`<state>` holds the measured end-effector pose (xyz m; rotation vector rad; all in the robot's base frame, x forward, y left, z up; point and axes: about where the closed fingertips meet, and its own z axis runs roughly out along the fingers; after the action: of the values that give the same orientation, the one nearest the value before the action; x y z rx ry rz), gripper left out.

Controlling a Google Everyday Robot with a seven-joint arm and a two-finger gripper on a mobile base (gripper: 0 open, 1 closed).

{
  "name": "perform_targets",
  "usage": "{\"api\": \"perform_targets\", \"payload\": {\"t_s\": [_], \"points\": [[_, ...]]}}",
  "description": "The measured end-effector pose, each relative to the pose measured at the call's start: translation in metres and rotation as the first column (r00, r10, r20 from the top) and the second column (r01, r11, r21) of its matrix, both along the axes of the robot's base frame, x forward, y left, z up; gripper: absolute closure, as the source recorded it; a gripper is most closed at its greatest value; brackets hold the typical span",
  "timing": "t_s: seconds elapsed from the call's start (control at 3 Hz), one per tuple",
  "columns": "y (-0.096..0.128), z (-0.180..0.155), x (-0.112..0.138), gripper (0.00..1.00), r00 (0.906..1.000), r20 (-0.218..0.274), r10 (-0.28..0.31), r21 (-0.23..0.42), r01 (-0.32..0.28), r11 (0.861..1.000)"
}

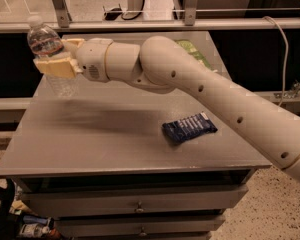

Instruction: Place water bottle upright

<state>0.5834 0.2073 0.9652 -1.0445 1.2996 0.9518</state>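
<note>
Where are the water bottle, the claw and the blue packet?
water bottle (44,42): camera view, shoulder label.
claw (51,55): camera view, between fingertips, gripping bottle at left of table (90,139).
blue packet (189,127): camera view, wrapper's middle.

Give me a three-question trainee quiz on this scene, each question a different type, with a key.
1. True or false: the gripper, over the table's far corner at the picture's left, is shut on the water bottle.
2. The blue packet lies: A) on the tabletop, apart from the bottle; B) in a drawer; C) between the gripper's fingers.
3. Fill in: the bottle's white cap points ___.
Key: 1 true; 2 A; 3 up.
</note>
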Motion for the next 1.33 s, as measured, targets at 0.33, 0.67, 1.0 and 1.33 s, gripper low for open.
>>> {"api": "perform_targets", "payload": {"t_s": [0.33, 0.67, 1.0, 1.33], "points": [[-0.002, -0.016, 0.012, 1.00, 0.9996, 0.019, -0.022, -0.012, 0.022, 1.000], [0.001, -0.024, 0.017, 1.00, 0.9997, 0.011, -0.021, -0.004, 0.021, 1.000], [0.004, -0.030, 0.021, 1.00, 0.9998, 0.004, -0.022, 0.008, 0.022, 1.000], [0.005, -0.035, 0.023, 1.00, 0.9996, -0.003, -0.027, 0.017, 0.028, 0.999]]}}
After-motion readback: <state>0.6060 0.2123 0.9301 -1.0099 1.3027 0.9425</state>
